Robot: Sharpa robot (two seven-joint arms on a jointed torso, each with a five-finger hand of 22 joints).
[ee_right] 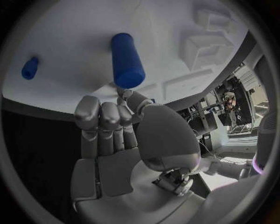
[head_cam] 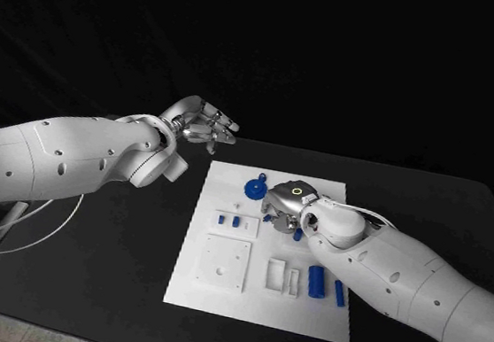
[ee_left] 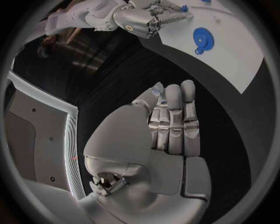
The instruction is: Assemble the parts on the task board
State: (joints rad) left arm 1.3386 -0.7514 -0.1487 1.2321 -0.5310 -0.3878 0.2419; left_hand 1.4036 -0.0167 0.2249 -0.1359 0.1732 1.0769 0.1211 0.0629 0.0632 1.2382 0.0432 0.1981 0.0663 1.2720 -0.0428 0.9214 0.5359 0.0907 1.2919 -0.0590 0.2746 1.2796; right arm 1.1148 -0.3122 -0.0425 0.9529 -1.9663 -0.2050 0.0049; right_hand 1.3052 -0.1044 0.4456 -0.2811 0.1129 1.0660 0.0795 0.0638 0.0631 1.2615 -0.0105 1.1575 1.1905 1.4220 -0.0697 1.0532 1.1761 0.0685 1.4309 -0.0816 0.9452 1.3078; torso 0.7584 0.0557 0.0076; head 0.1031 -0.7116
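In the head view the white task board lies at the middle of the black surface. The left hand hangs off the board's ten o'clock corner, above the dark surface, fingers apart and nothing in them. The right hand sits over the upper part of the board, just right of the blue gear that lies near the board's twelve o'clock edge; whether it grips a part cannot be told from here. Two small blue pegs lie at about nine o'clock from that hand, a blue cylinder and a slimmer blue pin lie toward the board's four o'clock side beside white raised blocks, and a white square plate sits at the seven o'clock part. The left wrist view shows the left hand with fingers straight and side by side, holding nothing — beyond it the board carries the gear, and the right hand rests at the board's edge with a blue bit at its fingertips. The right wrist view shows the right hand with fingers curled together, close under the blue cylinder on the board — contact cannot be told; a small blue peg lies apart from it.
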